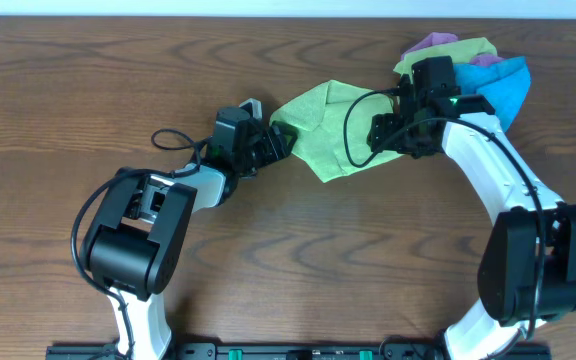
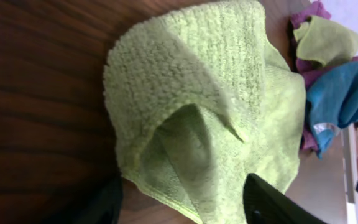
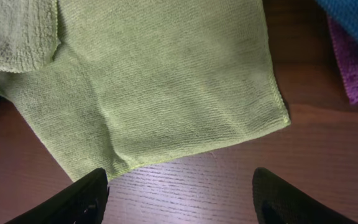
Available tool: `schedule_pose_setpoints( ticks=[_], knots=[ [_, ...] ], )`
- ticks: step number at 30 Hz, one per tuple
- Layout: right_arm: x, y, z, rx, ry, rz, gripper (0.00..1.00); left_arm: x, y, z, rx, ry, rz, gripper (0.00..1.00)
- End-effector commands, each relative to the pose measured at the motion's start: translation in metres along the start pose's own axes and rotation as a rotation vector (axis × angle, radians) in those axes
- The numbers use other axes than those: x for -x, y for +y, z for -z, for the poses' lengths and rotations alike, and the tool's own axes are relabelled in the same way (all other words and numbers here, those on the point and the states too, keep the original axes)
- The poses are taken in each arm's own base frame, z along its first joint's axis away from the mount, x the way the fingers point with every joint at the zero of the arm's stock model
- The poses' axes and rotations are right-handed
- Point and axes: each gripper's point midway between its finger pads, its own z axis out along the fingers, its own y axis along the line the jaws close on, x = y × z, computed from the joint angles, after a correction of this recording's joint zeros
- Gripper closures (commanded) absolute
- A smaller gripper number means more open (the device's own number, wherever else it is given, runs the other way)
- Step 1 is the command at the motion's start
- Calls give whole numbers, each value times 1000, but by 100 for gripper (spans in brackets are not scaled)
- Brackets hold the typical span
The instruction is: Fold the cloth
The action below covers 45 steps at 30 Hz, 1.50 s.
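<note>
A light green cloth (image 1: 328, 125) lies crumpled on the wooden table, its left part folded over itself. It fills the left wrist view (image 2: 216, 112) and the top of the right wrist view (image 3: 166, 81). My left gripper (image 1: 273, 145) is at the cloth's left corner. Its fingers (image 2: 188, 208) are partly open, with the cloth's edge lying between them. My right gripper (image 1: 393, 135) hovers over the cloth's right side. Its fingers (image 3: 179, 199) are open and empty over bare table just off the cloth's edge.
A pile of other cloths sits at the back right: green (image 1: 468, 60), blue (image 1: 508, 85) and purple (image 1: 433, 42). The blue one (image 2: 340, 93) and the purple one (image 3: 356, 74) show in the wrist views. The right arm reaches beside the pile.
</note>
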Motion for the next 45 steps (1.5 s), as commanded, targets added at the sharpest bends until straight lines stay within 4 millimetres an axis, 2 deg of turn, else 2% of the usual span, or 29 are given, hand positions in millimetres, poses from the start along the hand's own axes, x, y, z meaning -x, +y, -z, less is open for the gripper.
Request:
schedule_pose_setpoints(
  ticks=[1, 3, 5, 6, 8, 13, 17, 23, 27, 31, 33, 34, 35, 36, 37, 38, 41, 42, 45],
  knots=[
    [-4, 5, -2, 28, 20, -19, 26, 8, 10, -5, 49, -45, -12, 47],
    [-5, 5, -2, 28, 23, -17, 26, 12, 10, -5, 53, -64, -17, 57],
    [-7, 7, -2, 28, 28, -15, 27, 16, 7, -4, 42, -78, -23, 71],
    [-8, 7, -2, 28, 31, -14, 27, 18, 6, -4, 39, -90, -27, 82],
    [-9, 8, -2, 28, 35, -12, 27, 22, 5, -4, 40, -109, -31, 94],
    [-11, 8, -2, 27, 43, -11, 27, 28, -1, -4, 19, -123, -40, 95],
    [-14, 7, -2, 23, 55, -14, 29, 43, -20, -1, -61, -101, -54, 94],
    [-26, 2, -8, 6, 87, -20, 29, 89, -38, 21, -156, -14, -37, 95],
    [-39, -1, -22, 7, 95, -30, 28, 121, -34, 43, -82, 28, -71, 95],
    [-51, 2, -38, 22, 93, -61, 26, 134, -31, 58, 3, 58, -160, 94],
    [-56, 5, -43, 31, 95, -66, 25, 134, -27, 62, 52, 70, -180, 90],
    [-58, 7, -45, 32, 95, -66, 25, 133, -24, 63, 68, 79, -184, 85],
    [-60, 8, -46, 33, 97, -65, 25, 129, -22, 64, 74, 92, -183, 75],
    [-60, 8, -46, 32, 96, -62, 24, 125, -19, 64, 84, 112, -171, 69],
    [-59, 6, -47, 22, 91, -62, 24, 120, -16, 65, 94, 130, -160, 67],
    [-58, 4, -47, 4, 84, -69, 24, 115, -14, 66, 104, 151, -151, 67],
    [-50, -17, -46, -90, 45, -121, 23, 103, -7, 69, 128, 198, -126, 49],
    [-47, -21, -45, -95, 35, -127, 23, 100, -6, 70, 134, 208, -118, 37],
    [-42, -30, -44, -102, 15, -152, 23, 92, -2, 72, 149, 238, -95, 27]
  ],
)
